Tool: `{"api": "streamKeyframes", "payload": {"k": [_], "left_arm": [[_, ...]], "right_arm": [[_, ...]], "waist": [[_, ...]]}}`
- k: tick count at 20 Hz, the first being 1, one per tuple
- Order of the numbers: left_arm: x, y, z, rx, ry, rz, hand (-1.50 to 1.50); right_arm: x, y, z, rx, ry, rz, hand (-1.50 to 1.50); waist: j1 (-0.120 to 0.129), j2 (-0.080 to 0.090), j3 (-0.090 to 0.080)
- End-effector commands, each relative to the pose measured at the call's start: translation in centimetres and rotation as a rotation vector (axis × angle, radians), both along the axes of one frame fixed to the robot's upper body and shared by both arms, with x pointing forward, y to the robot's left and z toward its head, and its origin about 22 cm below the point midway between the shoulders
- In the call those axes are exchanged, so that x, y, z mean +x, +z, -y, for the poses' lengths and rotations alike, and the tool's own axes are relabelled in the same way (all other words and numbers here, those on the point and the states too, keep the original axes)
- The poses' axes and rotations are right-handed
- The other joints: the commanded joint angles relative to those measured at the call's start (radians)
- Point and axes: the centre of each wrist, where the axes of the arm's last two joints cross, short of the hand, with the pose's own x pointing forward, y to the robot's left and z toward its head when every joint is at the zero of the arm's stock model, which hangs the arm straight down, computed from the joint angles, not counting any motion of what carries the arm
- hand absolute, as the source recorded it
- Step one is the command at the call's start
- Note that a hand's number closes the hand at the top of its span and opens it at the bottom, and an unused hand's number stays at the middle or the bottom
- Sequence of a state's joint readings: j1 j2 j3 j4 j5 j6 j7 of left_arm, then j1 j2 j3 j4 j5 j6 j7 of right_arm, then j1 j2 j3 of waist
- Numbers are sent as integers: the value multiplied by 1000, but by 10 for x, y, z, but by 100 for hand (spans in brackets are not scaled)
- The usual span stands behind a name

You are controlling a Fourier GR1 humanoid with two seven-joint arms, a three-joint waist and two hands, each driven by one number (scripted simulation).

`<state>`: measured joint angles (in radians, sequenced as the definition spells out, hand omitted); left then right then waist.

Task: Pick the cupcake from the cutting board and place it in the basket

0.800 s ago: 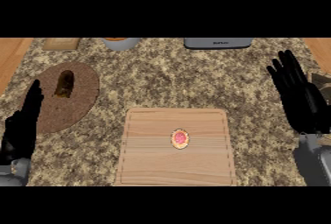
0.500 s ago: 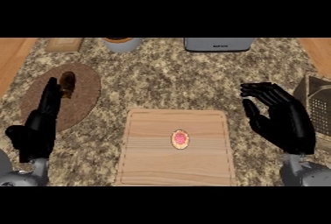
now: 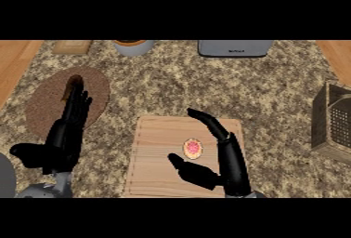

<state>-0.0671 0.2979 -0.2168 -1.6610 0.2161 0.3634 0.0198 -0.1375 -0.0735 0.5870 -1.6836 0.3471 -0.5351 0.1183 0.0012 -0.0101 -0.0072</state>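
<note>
Fingers of our right hand (image 3: 218, 166) stay curled and together, holding nothing, cupped just beside the cupcake (image 3: 193, 148) on the cutting board (image 3: 154, 153) to bracket it. Our left hand (image 3: 63, 139) rests open; the basket (image 3: 336, 122) waits far right.

No text, label, brand or number can be read anywhere. The grey appliance (image 3: 235, 48) at the far edge bears a small mark, too blurred to read.
</note>
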Motion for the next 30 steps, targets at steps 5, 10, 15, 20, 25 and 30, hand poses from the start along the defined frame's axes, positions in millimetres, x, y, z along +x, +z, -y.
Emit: {"api": "streamKeyframes", "payload": {"k": [5, 10, 15, 20, 25, 30], "left_arm": [[-9, -10, -12, -6, 59, -23, 0], [-6, -4, -11, -16, 44, -5, 0], [-12, -12, 0, -31, 13, -14, 0], [-16, -12, 5, -27, -22, 2, 0], [-7, -15, 6, -26, -24, 19, 0], [-12, -12, -4, -25, -13, 24, 0]], "right_arm": [[7, -26, 25, -384, -391, -100, -150], [11, -12, 29, -662, -409, -275, -150], [-8, 36, -13, -792, -305, -428, -150], [-28, 92, -42, -832, -268, -542, -150], [-26, 109, -50, -879, -304, -562, -150], [-8, 90, -51, -930, -363, -649, -150]], "waist": [[-55, -18, -11], [-54, -18, -12], [-29, -13, -4], [-7, -3, 3], [-4, 4, 4], [2, 6, 4]]}}
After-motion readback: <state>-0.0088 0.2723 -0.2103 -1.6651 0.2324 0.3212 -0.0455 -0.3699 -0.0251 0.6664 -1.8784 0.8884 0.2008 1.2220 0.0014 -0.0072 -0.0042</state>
